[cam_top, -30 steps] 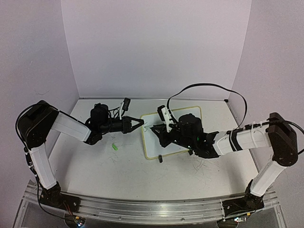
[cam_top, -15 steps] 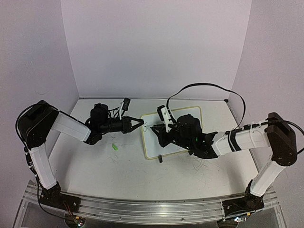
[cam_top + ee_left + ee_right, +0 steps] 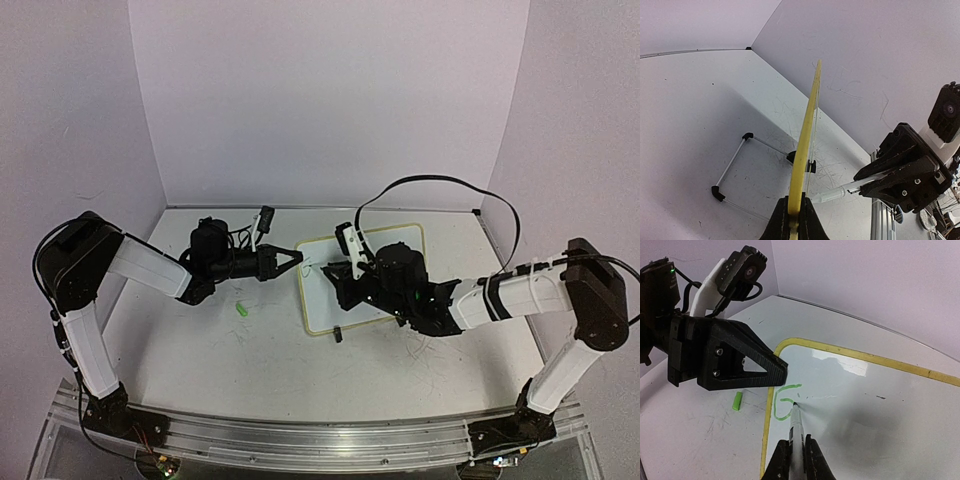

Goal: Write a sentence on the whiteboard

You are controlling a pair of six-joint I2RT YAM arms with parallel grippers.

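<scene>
The whiteboard (image 3: 322, 308) with its pale yellow rim lies tilted on the table, its face filling the right wrist view (image 3: 875, 405). My left gripper (image 3: 296, 257) is shut on its left rim (image 3: 802, 150), seen edge-on in the left wrist view. My right gripper (image 3: 796, 460) is shut on a white marker (image 3: 797, 427) whose tip touches the board. Of the sentence, only a green "G" (image 3: 781, 401) shows near the board's top-left corner. In the top view the right gripper (image 3: 336, 272) hovers over the board's left part.
A green marker cap (image 3: 241, 310) lies on the table left of the board, also in the right wrist view (image 3: 737, 401). A black clip foot (image 3: 340, 335) sits at the board's near edge. A wire stand (image 3: 732, 167) lies under the board. Walls enclose the table.
The green stroke has grown into a full "G". My right gripper and marker have shifted slightly right across the board. The left arm has stayed put.
</scene>
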